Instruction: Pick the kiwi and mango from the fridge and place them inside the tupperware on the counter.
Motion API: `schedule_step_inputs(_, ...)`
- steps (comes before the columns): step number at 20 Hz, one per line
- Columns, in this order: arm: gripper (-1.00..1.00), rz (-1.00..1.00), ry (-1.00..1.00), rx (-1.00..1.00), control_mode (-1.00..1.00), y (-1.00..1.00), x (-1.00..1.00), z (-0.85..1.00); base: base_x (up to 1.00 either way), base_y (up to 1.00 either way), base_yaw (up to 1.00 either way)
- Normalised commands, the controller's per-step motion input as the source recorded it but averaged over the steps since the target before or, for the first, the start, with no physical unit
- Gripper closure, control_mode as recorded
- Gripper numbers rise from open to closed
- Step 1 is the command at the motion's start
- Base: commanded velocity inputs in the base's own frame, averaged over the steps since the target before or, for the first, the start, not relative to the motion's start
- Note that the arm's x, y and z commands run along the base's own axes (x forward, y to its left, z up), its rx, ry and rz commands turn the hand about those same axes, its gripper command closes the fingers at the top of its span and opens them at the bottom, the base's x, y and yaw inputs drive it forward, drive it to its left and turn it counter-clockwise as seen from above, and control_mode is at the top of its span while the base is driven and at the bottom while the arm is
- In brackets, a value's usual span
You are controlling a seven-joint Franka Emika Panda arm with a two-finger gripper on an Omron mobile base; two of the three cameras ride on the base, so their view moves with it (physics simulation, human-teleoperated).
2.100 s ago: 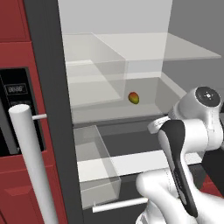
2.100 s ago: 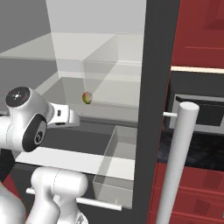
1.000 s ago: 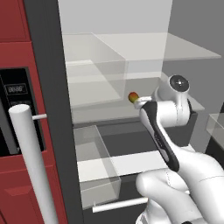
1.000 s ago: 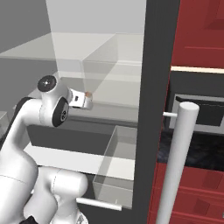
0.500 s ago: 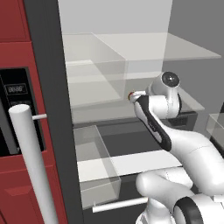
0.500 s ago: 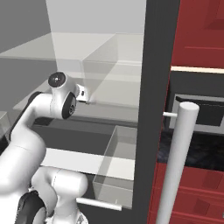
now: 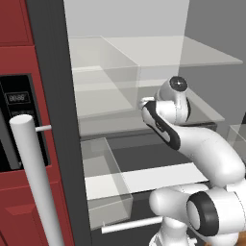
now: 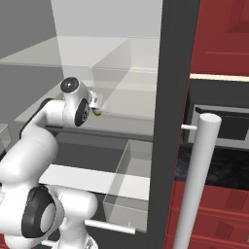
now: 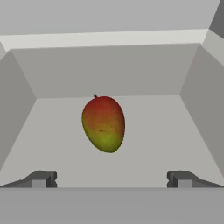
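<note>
Fridge [image 7: 53, 57] stands open, dark grey frame, pale interior with see-through shelves and a clear bin [image 7: 103, 187] lower down; its long pale bar handle [image 7: 36, 182] sits at the front edge of the left base view. White arm reaches into the fridge at shelf level, hand pushed into a clear-walled compartment. Gripper [image 9: 111, 177] jaws wide apart, nothing between them, holding nothing; the two dark fingertips [image 9: 41, 178] show at the bottom of the hand view, well spread. Mango [image 9: 103, 124] lies ahead of the gripper, centred between the two tips but beyond them, not touching either; red top blending into yellow-green bottom, small stem nub at the top, resting on the pale floor of the compartment near its back wall. In the right base view a bit of the mango [image 8: 97, 113] peeks out just beside the hand. Dark panel with a small display [image 7: 17, 97] on the red cabinet front left of the fridge; digits too small to read.
</note>
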Motion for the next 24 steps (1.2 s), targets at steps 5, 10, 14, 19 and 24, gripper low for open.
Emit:
schedule_step_inputs(5,-1.0,0.0,0.0,0.0,-1.0,0.05,0.27,-0.2,0.0,0.0,0.0)
schedule_step_inputs(10,-1.0,0.0,0.0,0.0,-1.0,0.0,0.41,-0.05,0.0,0.0,0.0)
schedule_step_inputs(14,-1.0,0.0,0.0,0.0,-1.0,0.0,0.43,-0.07,0.0,0.0,0.0)
schedule_step_inputs(19,-1.0,0.0,0.0,0.0,-1.0,0.0,0.19,-0.2,0.0,0.0,0.0)
schedule_step_inputs(24,-1.0,0.0,0.0,0.0,-1.0,0.0,0.0,-0.24,0.0,0.0,0.0)
